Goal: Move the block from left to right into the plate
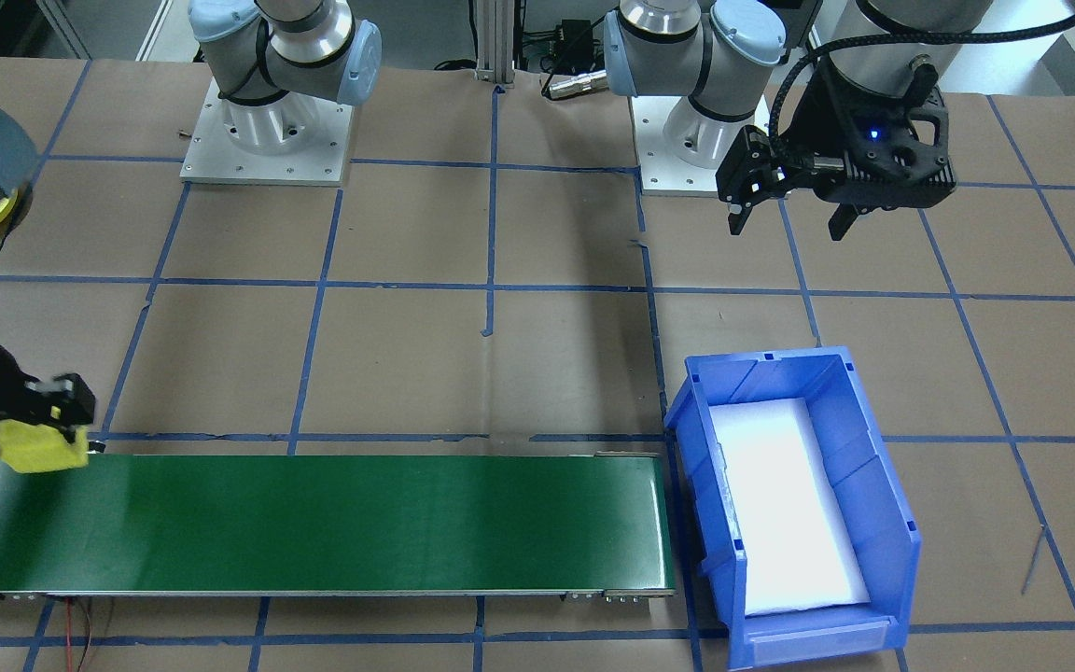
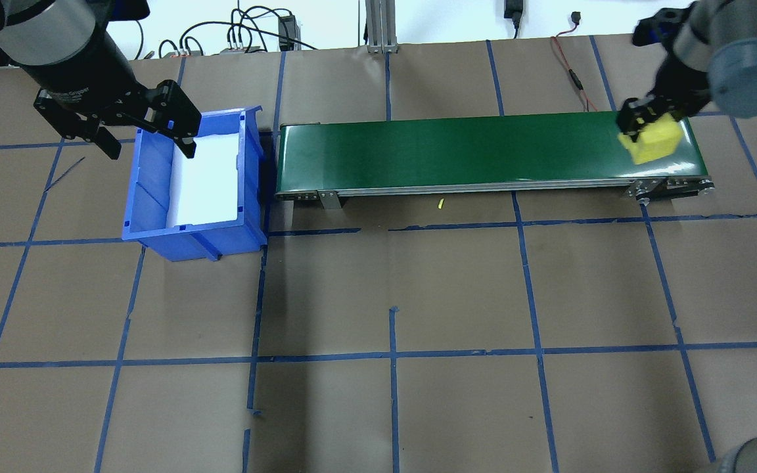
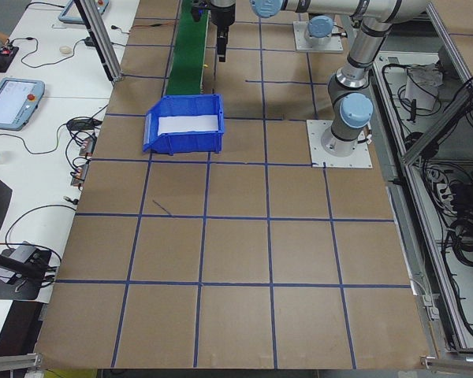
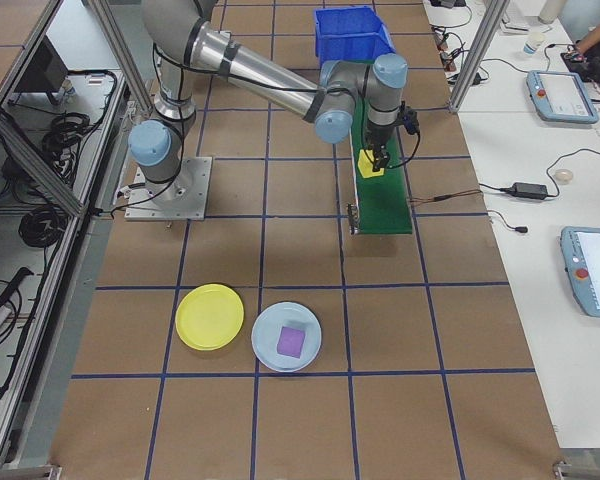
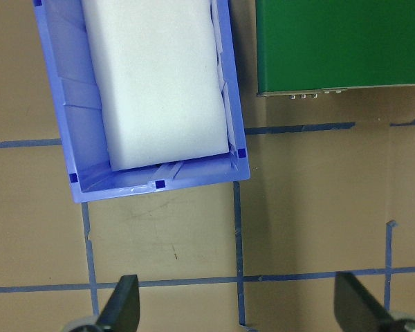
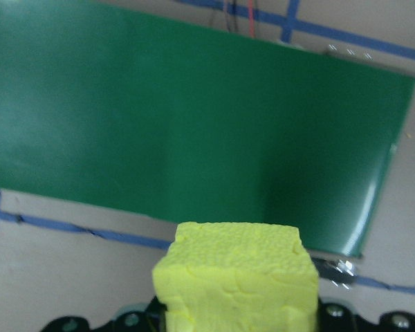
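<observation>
Yellow block (image 2: 654,139) clamped in right gripper (image 2: 641,125) over the belt (image 2: 451,152) end at 3 o'clock in overhead view, presumably lifted for carrying to yellow plate (image 4: 210,316); left gripper (image 2: 145,135) idles spread wide over blue bin (image 2: 155,217).

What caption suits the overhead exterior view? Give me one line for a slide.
Right gripper holds a yellow block above the green conveyor's end; left gripper hovers open by the blue bin.
</observation>
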`<state>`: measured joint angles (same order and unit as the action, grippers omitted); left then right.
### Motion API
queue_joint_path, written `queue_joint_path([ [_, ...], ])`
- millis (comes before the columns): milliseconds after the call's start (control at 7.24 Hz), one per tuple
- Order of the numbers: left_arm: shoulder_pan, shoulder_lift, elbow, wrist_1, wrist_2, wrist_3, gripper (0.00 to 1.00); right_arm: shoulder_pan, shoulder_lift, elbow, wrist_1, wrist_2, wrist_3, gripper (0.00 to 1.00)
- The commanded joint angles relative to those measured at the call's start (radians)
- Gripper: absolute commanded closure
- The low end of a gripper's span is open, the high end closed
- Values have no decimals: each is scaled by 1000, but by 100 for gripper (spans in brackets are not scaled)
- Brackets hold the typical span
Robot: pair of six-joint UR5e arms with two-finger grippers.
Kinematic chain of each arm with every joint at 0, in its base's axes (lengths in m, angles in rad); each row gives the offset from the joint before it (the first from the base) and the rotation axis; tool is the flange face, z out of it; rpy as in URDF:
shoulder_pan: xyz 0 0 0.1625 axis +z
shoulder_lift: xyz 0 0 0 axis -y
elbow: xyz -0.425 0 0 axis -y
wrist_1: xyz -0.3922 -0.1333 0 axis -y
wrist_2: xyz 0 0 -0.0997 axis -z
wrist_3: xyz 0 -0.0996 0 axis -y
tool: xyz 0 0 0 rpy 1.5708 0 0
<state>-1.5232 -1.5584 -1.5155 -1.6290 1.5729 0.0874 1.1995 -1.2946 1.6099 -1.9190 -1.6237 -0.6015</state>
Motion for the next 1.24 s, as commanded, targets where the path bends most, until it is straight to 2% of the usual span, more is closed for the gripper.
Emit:
queue_joint_path([
  [0,0,0,0,0,-1,0,0,-314,-103,103,92,-79,-264,75],
  [276,0,0,0,0,-1,0,0,-594,-103,200,63,-68,-494,78],
  [414,0,0,0,0,-1,0,0,-674,-103,226,11,-77,-556,84],
  [691,2,0,-2,0,-1,0,0,-858,-101,328,-121,-68,-694,86],
  [829,2,0,0,0,-1,0,0,-935,-101,402,-203,-62,-739,68],
  [967,2,0,0,0,1,0,0,-975,-97,456,-241,-38,-765,29],
  [1105,2,0,0,0,1,0,0,-998,-88,476,-241,-30,-767,17],
])
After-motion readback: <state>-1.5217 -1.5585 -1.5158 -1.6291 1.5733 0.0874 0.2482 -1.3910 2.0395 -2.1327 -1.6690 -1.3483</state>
